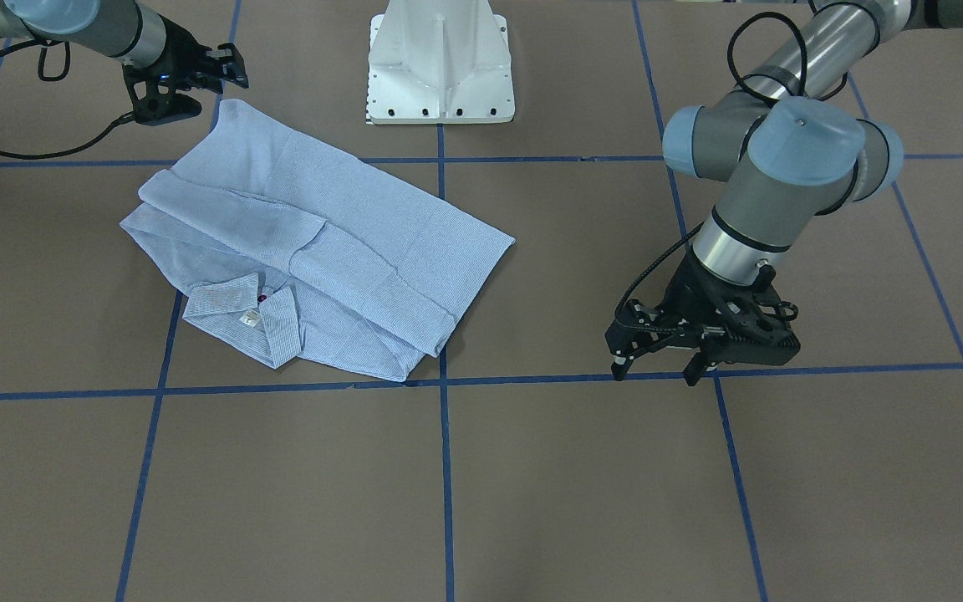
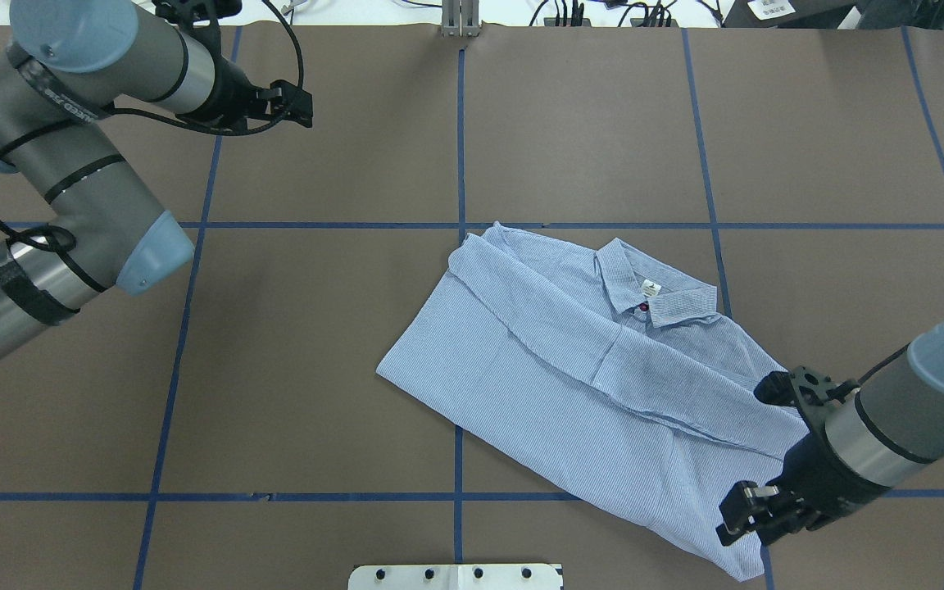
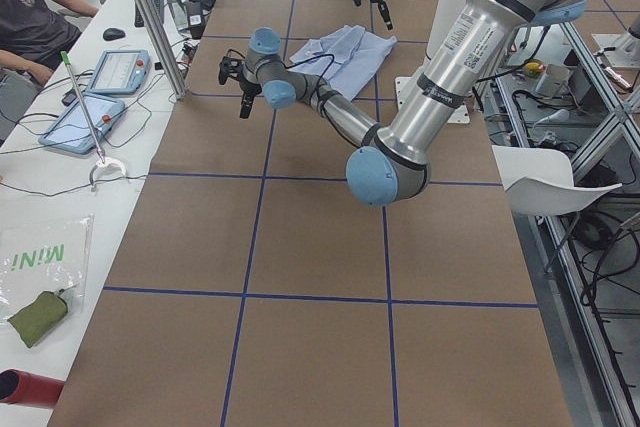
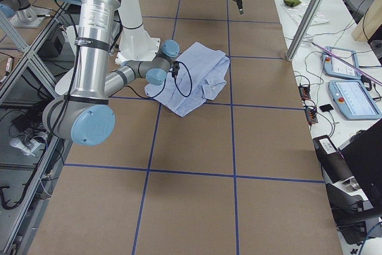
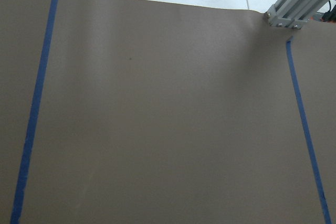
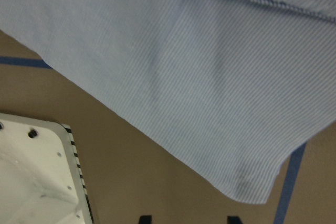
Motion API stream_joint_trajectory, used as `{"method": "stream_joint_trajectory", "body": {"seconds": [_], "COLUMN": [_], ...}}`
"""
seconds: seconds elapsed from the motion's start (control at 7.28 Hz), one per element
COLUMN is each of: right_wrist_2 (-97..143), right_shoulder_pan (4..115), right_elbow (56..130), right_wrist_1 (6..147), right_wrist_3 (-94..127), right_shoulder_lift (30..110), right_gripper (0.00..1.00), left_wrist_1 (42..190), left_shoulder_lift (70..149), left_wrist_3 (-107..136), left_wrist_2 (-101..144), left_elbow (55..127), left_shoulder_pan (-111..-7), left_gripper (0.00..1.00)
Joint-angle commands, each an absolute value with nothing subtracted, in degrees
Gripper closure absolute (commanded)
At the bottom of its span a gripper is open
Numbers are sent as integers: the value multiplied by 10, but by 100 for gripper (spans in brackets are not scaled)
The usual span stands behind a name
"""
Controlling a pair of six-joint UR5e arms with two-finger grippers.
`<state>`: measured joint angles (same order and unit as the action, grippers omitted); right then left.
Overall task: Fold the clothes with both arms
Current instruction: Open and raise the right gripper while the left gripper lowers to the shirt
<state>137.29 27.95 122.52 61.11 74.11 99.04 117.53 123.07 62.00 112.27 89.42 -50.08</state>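
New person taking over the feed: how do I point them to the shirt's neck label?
On the brown table with blue tape lines lies one light blue striped shirt. Its collar sits on the side away from the white pedestal; the label is the only white tag inside it, beside a red button.

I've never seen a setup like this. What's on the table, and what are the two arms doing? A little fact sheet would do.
Garment: shirt, light blue, partly folded, collar showing
Where: flat on the table, on the robot's right side
Left end effector: open, empty, over bare table, away from the shirt
Right end effector: open, at the shirt's lower corner; contact unclear
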Motion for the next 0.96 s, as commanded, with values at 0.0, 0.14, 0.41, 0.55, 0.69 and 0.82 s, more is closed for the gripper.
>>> {"method": "stream_joint_trajectory", "body": {"seconds": [0.0, 0.14, 0.41, 0.55, 0.69, 0.82], "right_wrist_2": [1375, 1371, 1367, 1344, 1336, 1335], "right_shoulder_pan": [408, 454, 500, 500, 500, 501], "right_elbow": [1223, 1222, 1220, 1217, 1217, 1218], "right_wrist_1": [611, 611, 612, 612, 612, 612], "right_wrist_3": [742, 740, 738, 739, 739, 739], "right_shoulder_lift": [927, 908, 886, 877, 875, 875], "right_gripper": [0, 0, 0, 0, 0, 0], "left_wrist_1": [1176, 1178, 1178, 1176, 1174, 1152], "left_shoulder_lift": [1199, 1200, 1201, 1201, 1198, 1197], "left_wrist_3": [685, 748, 887, 943, 963, 984], "left_wrist_2": [1129, 1129, 1122, 1099, 1071, 1053], "left_elbow": [960, 974, 999, 999, 997, 989], "left_shoulder_pan": [-426, -386, -325, -304, -275, -253], "left_gripper": [1, 1, 1, 4, 4, 5]}}
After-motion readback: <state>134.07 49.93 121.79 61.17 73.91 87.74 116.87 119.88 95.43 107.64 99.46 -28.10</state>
